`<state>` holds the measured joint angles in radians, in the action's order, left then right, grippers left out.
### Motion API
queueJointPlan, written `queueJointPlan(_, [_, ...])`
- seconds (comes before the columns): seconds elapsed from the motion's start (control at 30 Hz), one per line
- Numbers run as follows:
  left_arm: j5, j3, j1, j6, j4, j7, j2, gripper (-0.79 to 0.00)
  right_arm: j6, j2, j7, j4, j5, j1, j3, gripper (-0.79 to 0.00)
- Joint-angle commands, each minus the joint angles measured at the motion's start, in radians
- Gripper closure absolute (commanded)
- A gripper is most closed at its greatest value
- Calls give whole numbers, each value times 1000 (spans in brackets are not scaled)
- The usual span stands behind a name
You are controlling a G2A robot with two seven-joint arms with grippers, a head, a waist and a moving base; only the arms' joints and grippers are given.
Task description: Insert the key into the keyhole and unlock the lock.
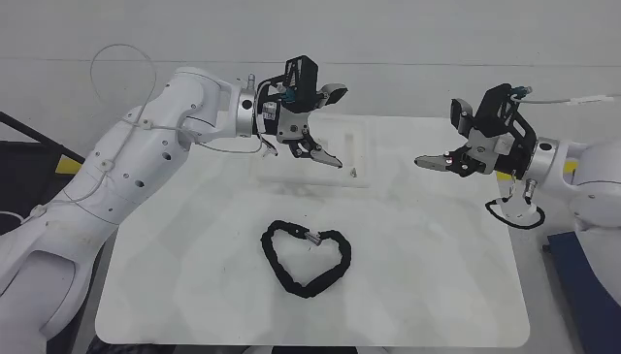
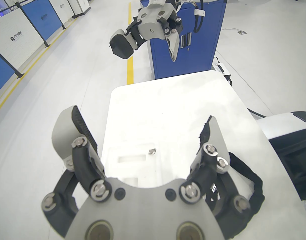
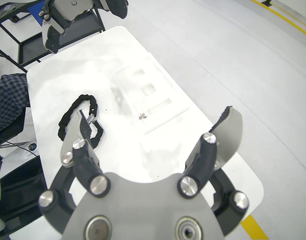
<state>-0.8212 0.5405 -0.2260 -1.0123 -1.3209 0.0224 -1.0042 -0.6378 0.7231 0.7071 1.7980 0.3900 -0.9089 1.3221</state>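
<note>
Above the far middle part of the table (image 1: 194,286), the left gripper (image 1: 332,124) (image 2: 143,126) is hanging with its jaws standing wide apart and holding nothing. It is sitting over the left end of the tray (image 1: 361,139) (image 2: 113,156) and is touching neither the tray nor the table.

Above the right side of the table, the right gripper (image 1: 441,139) (image 3: 154,113) is hanging in the same state: jaws spread wide, nothing between them. It is pointing toward the left gripper across the tray, and the two are staying well apart. In the left wrist view it is showing farther off, beyond the table's edge, with both pads splayed.

Between the two grippers, the white tray is lying flat on the far half of the table. Rectangular recesses are showing in its upper face.

On the tray, the key (image 1: 354,172) (image 2: 152,151) (image 3: 142,117) is lying near the corner closest to the right gripper, outside the recesses. Neither gripper is touching it.

On the table, the lock (image 1: 275,257) (image 2: 252,178) (image 3: 85,99) is lying nearer the robot than the tray. It is a chain in a black sleeve, forming a closed, heart-shaped loop. Its bright metal parts are sitting at the loop's far side, facing the tray. The lock is lying apart from the tray, the key and both grippers.
</note>
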Motion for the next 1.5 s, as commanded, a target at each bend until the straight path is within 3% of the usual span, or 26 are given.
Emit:
queueJointPlan(0.0, [0, 0, 0, 0, 0, 0, 0, -784, 0, 0, 0, 0, 0, 0, 0, -785])
queueJointPlan(0.53, [0, 0, 0, 0, 0, 0, 0, -785, 17, 3, -17, -2, 0, -17, -14, -785])
queueJointPlan(0.97, [0, 0, 0, 0, 0, 0, 0, -785, 374, 70, 7, -91, -43, 58, -261, -785])
queueJointPlan(1.47, [0, 0, 0, 0, 0, 0, 0, -785, 645, 185, 64, -174, 26, 206, -548, -785])
